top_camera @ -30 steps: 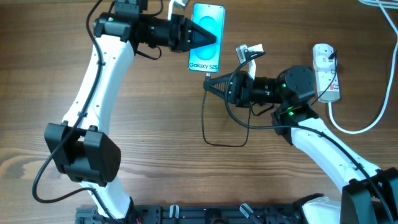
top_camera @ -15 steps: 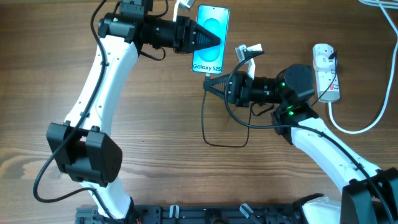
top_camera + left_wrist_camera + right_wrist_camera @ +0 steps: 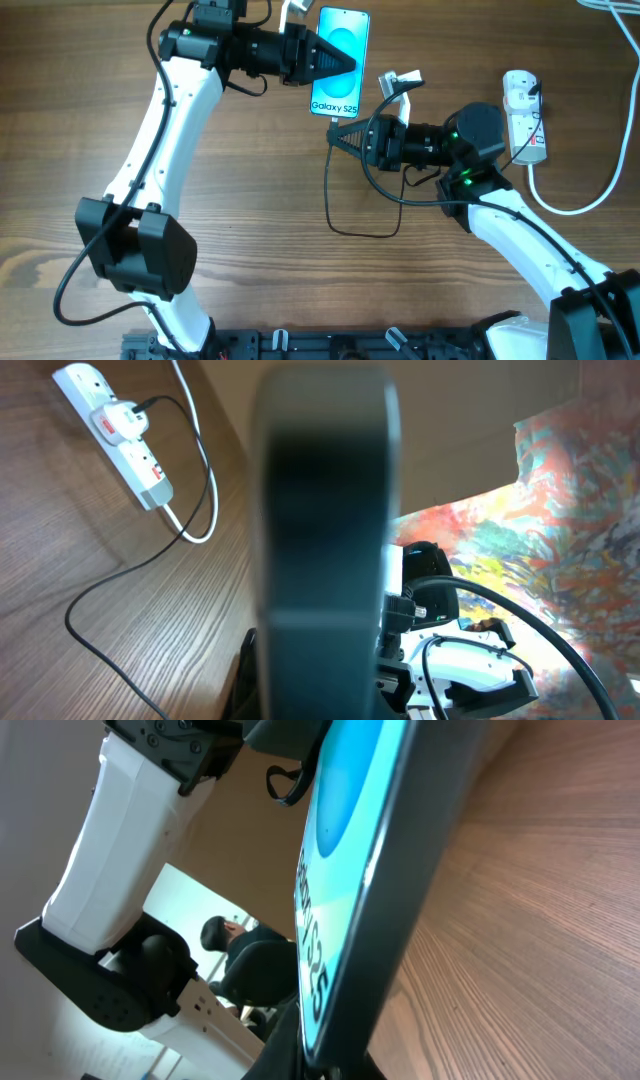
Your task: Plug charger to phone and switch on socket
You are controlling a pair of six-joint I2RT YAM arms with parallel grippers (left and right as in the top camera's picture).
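Note:
In the overhead view my left gripper is shut on the phone and holds it flat near the table's far edge, teal screen up, "Galaxy S25" end towards the right arm. My right gripper is shut on the charger's small black plug right at that end of the phone. The thin black charger cable loops down and back under the right wrist. The white socket lies at the far right with a white plug in it. The right wrist view shows the phone edge-on, very close. The left wrist view shows the phone as a dark blur, and the socket.
A thick white lead curves from the socket towards the right table edge. A small white and grey object sits just behind the right wrist. The left arm fills the left of the right wrist view.
The left gripper moved the phone slightly right between the earliest frame and the middle one, then stayed still. The right arm has not moved.

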